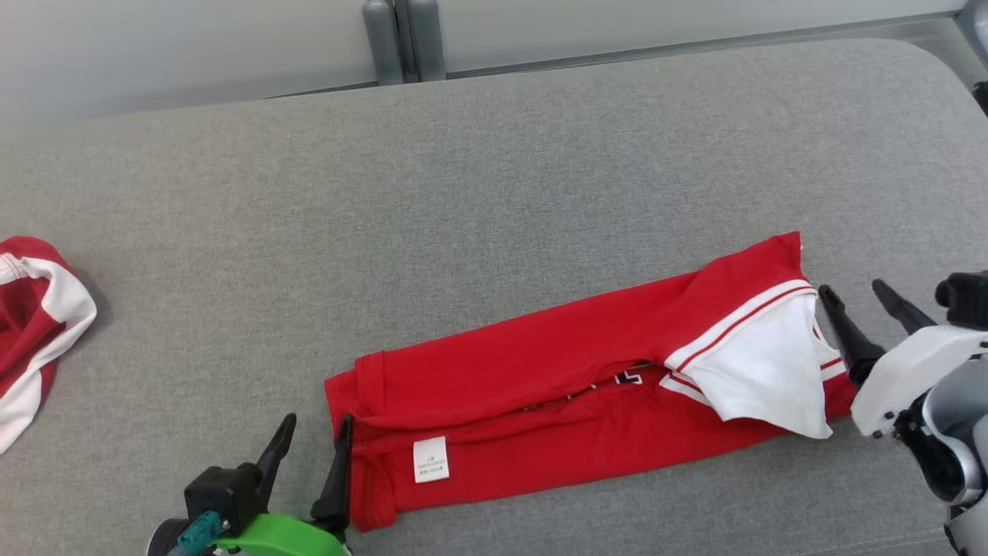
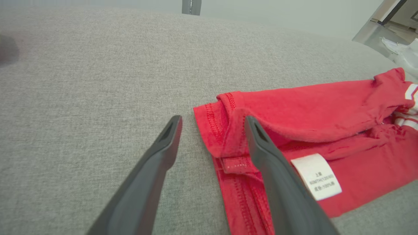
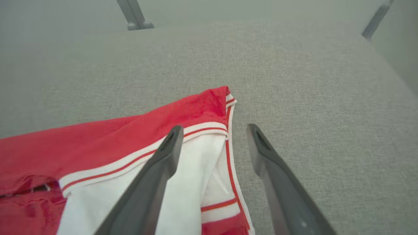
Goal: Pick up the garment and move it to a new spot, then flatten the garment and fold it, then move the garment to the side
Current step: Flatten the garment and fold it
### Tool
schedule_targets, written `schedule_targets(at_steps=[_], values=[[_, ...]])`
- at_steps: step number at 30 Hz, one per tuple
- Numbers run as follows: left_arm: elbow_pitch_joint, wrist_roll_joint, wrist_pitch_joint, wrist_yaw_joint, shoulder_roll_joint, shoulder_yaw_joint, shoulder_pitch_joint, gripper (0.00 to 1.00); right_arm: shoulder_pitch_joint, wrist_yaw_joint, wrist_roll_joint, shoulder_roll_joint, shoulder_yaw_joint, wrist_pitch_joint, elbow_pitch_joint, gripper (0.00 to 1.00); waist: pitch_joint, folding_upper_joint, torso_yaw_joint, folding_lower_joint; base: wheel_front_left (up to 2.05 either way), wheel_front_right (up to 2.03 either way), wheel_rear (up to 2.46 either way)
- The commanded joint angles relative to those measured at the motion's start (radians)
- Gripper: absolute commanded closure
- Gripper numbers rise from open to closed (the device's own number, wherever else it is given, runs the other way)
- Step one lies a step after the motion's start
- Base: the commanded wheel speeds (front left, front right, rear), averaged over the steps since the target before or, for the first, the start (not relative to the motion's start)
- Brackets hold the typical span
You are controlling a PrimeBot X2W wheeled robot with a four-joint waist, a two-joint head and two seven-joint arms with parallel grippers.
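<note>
The garment (image 1: 556, 378) is a red shirt with white, red-striped trim, folded into a long band on the grey surface, a white label facing up near its left end. My left gripper (image 1: 316, 432) stands open at that left end, one finger over the hem (image 2: 228, 137) and one over the bare grey surface. My right gripper (image 1: 857, 297) is open just beyond the right end. In the right wrist view one finger (image 3: 163, 156) lies over the white sleeve (image 3: 196, 182) and the other over the grey surface. Nothing is held.
A second red and white garment (image 1: 35, 324) lies bunched at the far left edge of the grey padded surface (image 1: 494, 177). Grey posts (image 1: 403, 38) stand behind the surface's back edge. Wide bare surface lies behind the folded shirt.
</note>
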Motion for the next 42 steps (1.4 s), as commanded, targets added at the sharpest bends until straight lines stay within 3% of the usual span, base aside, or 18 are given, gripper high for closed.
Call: schedule_targets(at_steps=[1,7,11,17,20,21,23,25,37,40,42], values=[[-0.028,0.036,-0.008,0.003,-0.026,0.034,0.011,0.0,-0.014,-0.001,-0.033,-0.008,0.014,0.02,0.035,0.0,0.022,0.0,0.028,0.0,0.0,0.0,0.0],[-0.107,0.182,-0.008,-0.064,-0.153,0.171,0.074,0.0,-0.038,-0.001,-0.092,-0.02,0.048,0.06,0.168,0.0,0.041,0.0,0.083,0.0,0.0,0.0,0.0],[-0.127,0.249,-0.008,-0.137,-0.243,0.269,0.114,0.0,-0.056,-0.001,-0.094,-0.023,0.043,0.058,0.255,0.0,0.052,0.0,0.105,0.0,0.0,0.0,0.0],[-0.143,0.331,-0.008,-0.217,-0.306,0.366,0.127,0.0,-0.099,-0.001,-0.086,-0.029,0.049,0.069,0.364,0.0,0.065,0.0,0.124,0.0,0.0,0.0,0.0],[-0.144,0.354,-0.008,-0.237,-0.316,0.398,0.131,0.0,-0.111,0.001,-0.015,0.001,0.092,0.096,0.383,0.0,0.066,0.0,0.129,0.0,0.0,0.0,0.0],[-0.146,0.355,-0.008,-0.244,-0.317,0.409,0.134,0.0,-0.114,0.004,0.039,0.021,0.11,0.103,0.379,1.0,0.065,0.0,0.129,0.0,0.0,0.0,0.0],[-0.148,0.353,-0.008,-0.254,-0.32,0.425,0.139,0.0,-0.119,0.005,0.131,0.018,0.116,0.1,0.371,1.0,0.061,0.0,0.126,0.0,0.0,0.0,0.0],[-0.153,0.334,-0.008,-0.259,-0.321,0.426,0.141,0.0,-0.128,0.0,0.172,-0.028,0.083,0.069,0.393,1.0,0.055,0.0,0.127,0.0,0.0,0.0,0.0],[-0.164,0.272,-0.008,-0.247,-0.321,0.433,0.177,0.0,-0.068,-0.001,0.29,-0.36,-0.142,0.024,0.481,1.0,0.015,0.0,0.156,0.0,0.0,0.0,0.0],[-0.16,0.256,-0.008,-0.243,-0.321,0.431,0.184,0.0,-0.052,-0.001,0.319,-0.387,-0.158,0.04,0.41,1.0,0.0,0.0,0.155,0.0,0.0,0.0,0.0],[-0.156,0.225,-0.007,-0.237,-0.321,0.432,0.194,0.0,-0.034,0.0,0.33,-0.38,-0.107,0.055,0.3,1.0,-0.008,0.0,0.146,0.0,0.0,0.0,0.0]])
